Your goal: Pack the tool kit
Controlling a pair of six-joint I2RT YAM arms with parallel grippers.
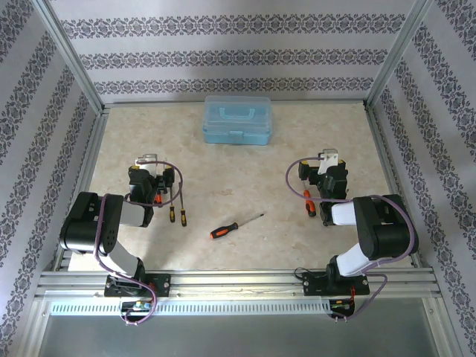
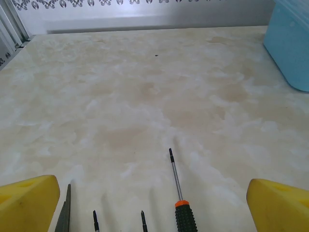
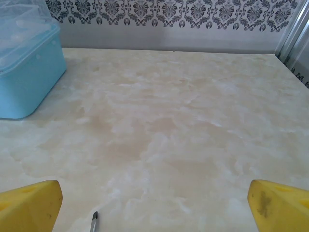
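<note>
The light blue tool box (image 1: 238, 120) stands shut at the back middle of the table; its corner shows in the left wrist view (image 2: 291, 43) and in the right wrist view (image 3: 26, 67). One orange-and-black screwdriver (image 1: 234, 225) lies alone at the front centre. My left gripper (image 1: 152, 182) is open, with a yellow fingertip (image 2: 29, 205) on each side of a black-handled screwdriver (image 2: 177, 188) and two thin driver tips (image 2: 95, 220). My right gripper (image 1: 323, 182) is open and holds nothing; a flat screwdriver tip (image 3: 94, 220) lies just below it.
More screwdrivers (image 1: 177, 210) lie beside the left arm and an orange-handled one (image 1: 308, 202) by the right arm. A metal frame (image 1: 230, 279) borders the marbled table, with patterned walls behind. Bare tabletop (image 1: 245, 175) lies between the arms and the box.
</note>
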